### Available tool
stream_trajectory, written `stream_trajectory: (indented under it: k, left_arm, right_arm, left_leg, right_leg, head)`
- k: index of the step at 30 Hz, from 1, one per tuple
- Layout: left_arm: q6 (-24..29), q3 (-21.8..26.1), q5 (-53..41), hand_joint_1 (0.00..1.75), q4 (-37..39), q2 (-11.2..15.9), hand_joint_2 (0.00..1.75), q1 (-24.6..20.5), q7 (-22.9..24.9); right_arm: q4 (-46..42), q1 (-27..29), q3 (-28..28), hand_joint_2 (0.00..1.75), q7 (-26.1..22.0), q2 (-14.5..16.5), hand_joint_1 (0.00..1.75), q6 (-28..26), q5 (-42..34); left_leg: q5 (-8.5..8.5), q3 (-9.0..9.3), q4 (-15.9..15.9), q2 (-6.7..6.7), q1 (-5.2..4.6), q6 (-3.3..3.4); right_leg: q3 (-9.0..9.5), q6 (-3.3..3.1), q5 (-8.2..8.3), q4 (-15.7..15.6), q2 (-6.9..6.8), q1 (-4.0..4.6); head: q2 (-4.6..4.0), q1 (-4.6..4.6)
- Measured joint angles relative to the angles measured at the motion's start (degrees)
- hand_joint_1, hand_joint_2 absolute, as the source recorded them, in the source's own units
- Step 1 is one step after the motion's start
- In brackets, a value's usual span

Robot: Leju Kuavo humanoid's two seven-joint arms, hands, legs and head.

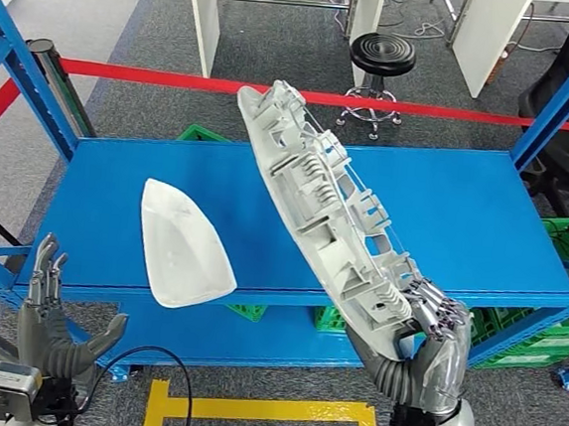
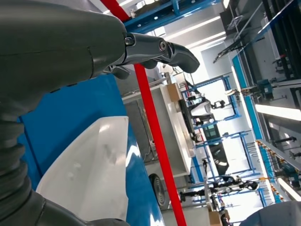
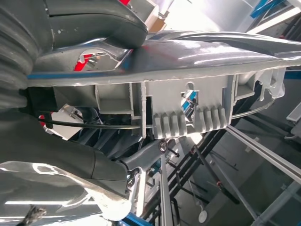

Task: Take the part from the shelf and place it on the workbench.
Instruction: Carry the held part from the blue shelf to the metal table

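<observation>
My right hand (image 1: 437, 331) is raised, fingers wrapped around the near end of the long grey part (image 1: 327, 207), holding it tilted. My left hand (image 1: 49, 327) stands upright, fingers spread, holding nothing.

A shell (image 1: 183, 246) is laid on the shelf (image 1: 453, 218) at its near left. A long part (image 1: 326, 212) is held above the shelf by the right hand (image 1: 436, 336), slanting from near right to far centre. A stool (image 1: 382, 57) is placed behind.

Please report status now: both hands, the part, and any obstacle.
Right hand grips long grey part, lifted above blue shelf. Left hand open. White shell lies beside.
</observation>
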Motion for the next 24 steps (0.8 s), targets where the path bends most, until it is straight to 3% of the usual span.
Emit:
stream_trajectory:
  k: [4, 6, 7, 9, 11, 12, 13, 14, 16, 18, 21, 22, 24]
  left_arm:
    - [0.07, 0.0, 0.02, 0.0, -0.28, 0.06, 1.75, 0.01, 0.0]
    - [0.08, 0.01, 0.04, 0.0, -0.64, 0.05, 1.75, 0.0, -0.01]
    - [0.08, 0.02, 0.06, 0.0, -0.76, 0.03, 1.75, 0.02, -0.02]
    - [0.07, 0.04, 0.09, 0.0, -0.85, 0.02, 1.75, 0.1, -0.02]
    - [0.07, 0.06, 0.09, 0.0, -0.84, 0.02, 1.75, 0.2, -0.02]
    - [0.07, 0.07, 0.09, 0.0, -0.84, 0.02, 1.75, 0.22, -0.02]
    - [0.06, 0.08, 0.09, 0.0, -0.84, 0.02, 1.75, 0.23, -0.02]
    - [0.06, 0.09, 0.09, 0.0, -0.85, 0.02, 1.75, 0.23, -0.02]
    - [0.07, 0.11, 0.1, 0.0, -0.87, 0.01, 1.75, 0.22, -0.02]
    - [0.07, 0.13, 0.11, 0.0, -0.92, 0.01, 1.75, 0.22, -0.02]
    - [0.08, 0.13, 0.13, 0.0, -0.95, 0.03, 1.75, 0.25, -0.02]
    - [0.08, 0.13, 0.13, 0.0, -0.96, 0.04, 1.75, 0.21, -0.02]
    - [0.08, 0.13, 0.14, 0.0, -0.96, 0.07, 1.75, 0.17, -0.02]
  right_arm:
    - [-0.03, -0.01, 0.0, 1.75, 0.25, 0.0, 1.75, 0.0, -0.07]
    - [-0.12, 0.0, -0.01, 1.75, 0.33, 0.0, 1.75, 0.0, -0.15]
    - [-0.16, -0.02, 0.01, 1.75, 0.37, 0.0, 1.75, 0.0, -0.2]
    - [-0.2, -0.04, 0.08, 1.75, 0.38, 0.0, 1.75, 0.0, -0.26]
    - [-0.2, 0.03, 0.17, 1.75, 0.42, 0.0, 1.75, 0.0, -0.28]
    - [-0.2, 0.05, 0.19, 1.75, 0.45, 0.0, 1.75, 0.0, -0.28]
    - [-0.2, 0.06, 0.2, 1.75, 0.48, 0.0, 1.75, 0.0, -0.29]
    - [-0.2, 0.05, 0.2, 1.75, 0.49, 0.0, 1.75, 0.0, -0.29]
    - [-0.22, 0.01, 0.24, 1.75, 0.45, 0.01, 1.75, -0.01, -0.27]
    - [-0.27, 0.08, 0.3, 1.75, 0.44, 0.01, 1.75, -0.02, -0.23]
    - [-0.31, 0.13, 0.31, 1.75, 0.53, 0.0, 1.75, -0.03, -0.15]
    - [-0.32, 0.09, 0.32, 1.75, 0.54, 0.0, 1.75, -0.05, -0.09]
    - [-0.33, 0.05, 0.34, 1.75, 0.54, 0.0, 1.75, -0.08, 0.05]
  left_leg:
    - [0.12, -0.1, -0.08, -0.01, -0.09, 0.62]
    - [0.61, 0.13, -0.83, -0.01, 0.22, 1.18]
    - [0.85, 0.25, -1.19, 0.0, 0.41, 1.43]
    - [1.0, 0.21, -1.34, 0.0, 0.53, 1.62]
    - [0.97, 0.17, -1.31, -0.09, 0.58, 1.58]
    - [0.92, 0.2, -1.26, -0.22, 0.67, 1.46]
    - [0.8, 0.25, -1.15, -0.42, 0.82, 1.24]
    - [0.59, 0.3, -0.94, -0.64, 1.0, 0.89]
    - [0.15, 0.03, -0.2, -1.06, 1.04, -0.01]
    - [0.06, -0.41, 0.31, -1.42, 0.95, -0.73]
    - [-0.66, -0.76, 1.23, -1.4, 1.14, -1.41]
    - [-1.79, -1.54, 3.03, -1.12, 1.14, -1.58]
    - [-5.18, -4.8, 9.92, -0.62, 1.1, -1.75]
  right_leg:
    - [0.07, 0.54, 0.14, -0.21, -0.02, -0.11]
    - [-0.53, 0.87, -0.77, 0.75, -0.19, -0.09]
    - [-1.5, 1.01, -2.1, 2.78, -0.32, -0.1]
    - [-4.93, 1.3, -5.89, 10.18, -0.53, -0.29]
    - [-7.72, 1.67, -7.68, 16.08, -0.6, -0.56]
    - [-7.72, 1.84, -6.93, 16.01, -0.62, -0.73]
    - [-6.5, 2.0, -5.12, 13.45, -0.62, -0.94]
    - [-4.56, 2.23, -3.05, 9.43, -0.52, -1.19]
    - [-0.89, 2.36, -0.95, 2.76, 0.2, -1.39]
    - [0.08, 1.83, -1.4, 1.4, 0.7, -1.24]
    - [0.1, 0.49, -1.56, 1.51, 0.1, -1.2]
    - [0.21, 0.08, -1.59, 1.46, -0.2, -1.19]
    - [0.3, -0.5, -1.72, 1.43, -0.8, -0.97]
  head:
    - [0.0, 0.0]
    - [0.0, 0.08]
    - [0.0, 0.19]
    - [0.0, 0.34]
    - [0.0, 0.36]
    - [0.0, 0.37]
    - [0.0, 0.38]
    - [0.0, 0.38]
    - [0.01, 0.54]
    - [0.01, 0.62]
    - [0.0, 0.4]
    - [0.0, 0.25]
    - [0.0, -0.03]
